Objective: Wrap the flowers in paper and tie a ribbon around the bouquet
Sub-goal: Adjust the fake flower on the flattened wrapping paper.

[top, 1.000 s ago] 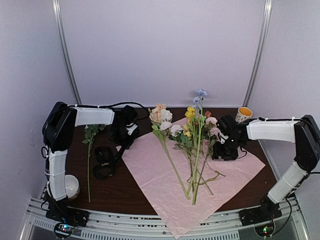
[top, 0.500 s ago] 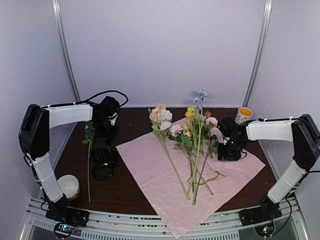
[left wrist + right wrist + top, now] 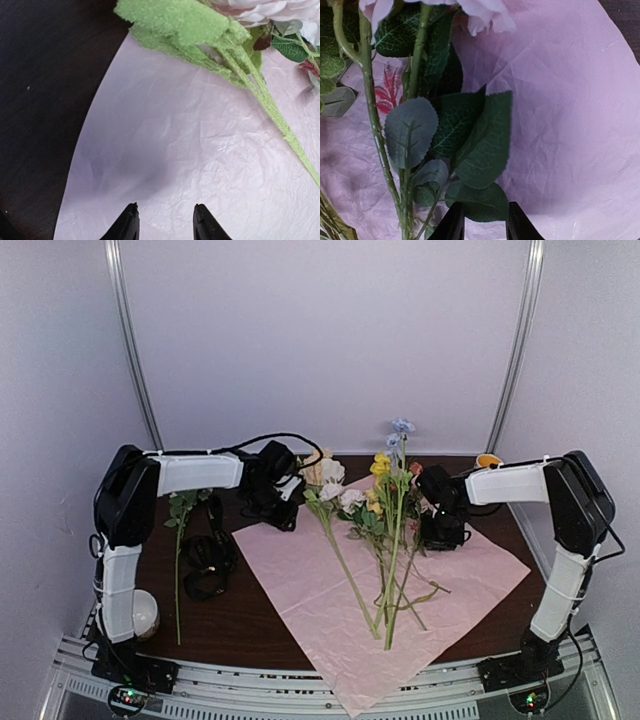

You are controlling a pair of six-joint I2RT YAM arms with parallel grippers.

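The pink paper [image 3: 450, 585] lies spread on the dark table, and the flowers [image 3: 385, 505] lie across it with stems toward the near edge. My left gripper [image 3: 283, 512] hovers over the paper's left corner; in the left wrist view it [image 3: 165, 222] is open above bare paper [image 3: 190, 160], with a fuzzy green stem [image 3: 260, 95] ahead. My right gripper [image 3: 441, 531] sits at the right side of the flowers. In the right wrist view it [image 3: 485, 225] is narrowly open, a dark green leaf [image 3: 480, 200] just past its tips. The black ribbon [image 3: 205, 562] lies heaped left of the paper.
A single green stem [image 3: 178, 570] lies on the table at the far left. A white bowl [image 3: 143, 612] sits by the left arm's base. A yellow-lined cup [image 3: 488, 459] peeks from behind the right arm at the back right.
My left arm swung out over the ribbon, then right onto the paper's left corner. My right gripper slid back and left toward the flower heads, its jaws narrowing.
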